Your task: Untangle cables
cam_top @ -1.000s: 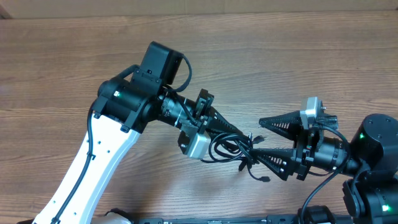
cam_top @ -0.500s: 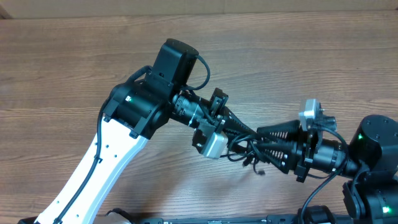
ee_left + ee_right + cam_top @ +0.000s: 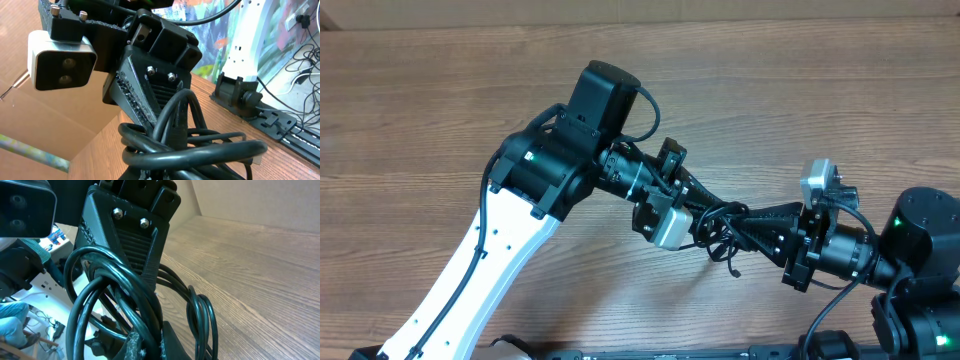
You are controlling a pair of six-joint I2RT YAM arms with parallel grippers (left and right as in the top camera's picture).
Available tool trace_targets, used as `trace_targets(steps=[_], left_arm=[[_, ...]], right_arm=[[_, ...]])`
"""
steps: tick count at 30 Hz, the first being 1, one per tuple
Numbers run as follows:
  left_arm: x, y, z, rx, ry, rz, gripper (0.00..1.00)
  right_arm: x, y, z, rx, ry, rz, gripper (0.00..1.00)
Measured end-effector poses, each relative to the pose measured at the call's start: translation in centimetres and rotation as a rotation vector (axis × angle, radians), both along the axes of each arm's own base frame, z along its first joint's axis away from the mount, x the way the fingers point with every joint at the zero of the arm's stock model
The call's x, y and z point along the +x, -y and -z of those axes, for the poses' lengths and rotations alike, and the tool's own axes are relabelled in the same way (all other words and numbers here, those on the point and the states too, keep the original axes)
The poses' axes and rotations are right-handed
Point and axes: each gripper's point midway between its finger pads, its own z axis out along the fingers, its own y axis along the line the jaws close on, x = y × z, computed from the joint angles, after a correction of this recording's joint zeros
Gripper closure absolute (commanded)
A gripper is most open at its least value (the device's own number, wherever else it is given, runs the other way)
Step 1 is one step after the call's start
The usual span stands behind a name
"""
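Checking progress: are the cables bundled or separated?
Bundled: the cables form one looped clump, with the left gripper and right gripper both shut on it.

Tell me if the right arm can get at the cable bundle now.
Probably yes: the right claw looks shut on the cables, right beside the left claw, which holds them too, with nothing in between.

The left arm (image 3: 470, 270) has a long white link dotted with small dark holes, bulky black joints, a green status light (image 3: 528, 157) and a looping black wire (image 3: 654, 118). Its wrist camera (image 3: 668, 230) is a silver-grey box. The right arm (image 3: 920, 240) is black, green-lit too. The fingers (image 3: 132, 250) are black ribbed wedges with silver screws (image 3: 117, 213)
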Motion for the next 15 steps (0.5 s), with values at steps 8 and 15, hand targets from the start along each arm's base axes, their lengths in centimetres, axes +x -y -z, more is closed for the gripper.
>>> trace_targets(steps=[8, 15], left_arm=[[-0.31, 0.01, -0.5, -0.027, -0.003, 0.022, 0.96], [-0.25, 0.14, -0.92, -0.05, 0.014, 0.031, 0.96]], right_arm=[[-0.09, -0.07, 0.37, -0.015, 0.012, -0.02, 0.52], [-0.42, -0.18, 0.53, -0.021, 0.024, -0.042, 0.52]])
